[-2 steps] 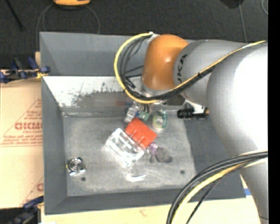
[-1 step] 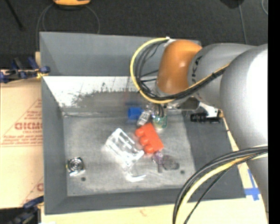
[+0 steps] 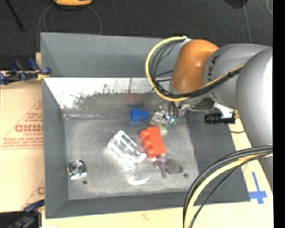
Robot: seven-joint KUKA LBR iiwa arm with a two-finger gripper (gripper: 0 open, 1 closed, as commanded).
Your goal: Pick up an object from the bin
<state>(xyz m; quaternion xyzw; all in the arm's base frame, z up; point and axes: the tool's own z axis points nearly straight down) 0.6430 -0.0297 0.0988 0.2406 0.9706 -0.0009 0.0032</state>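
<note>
My gripper [image 3: 165, 119] hangs low over the middle of the bin, toward the back wall, its tip just above the upper end of an orange-red block [image 3: 153, 141]. A small blue cube [image 3: 138, 115] lies just left of the gripper near the back wall. A clear plastic piece [image 3: 125, 150] lies against the left side of the orange-red block. A small purple bit [image 3: 162, 165] sits just in front of the block.
A small shiny metal part [image 3: 77, 169] lies in the front left corner of the bin. The arm with its orange cover and cables reaches in from the right, above the bin's back right part.
</note>
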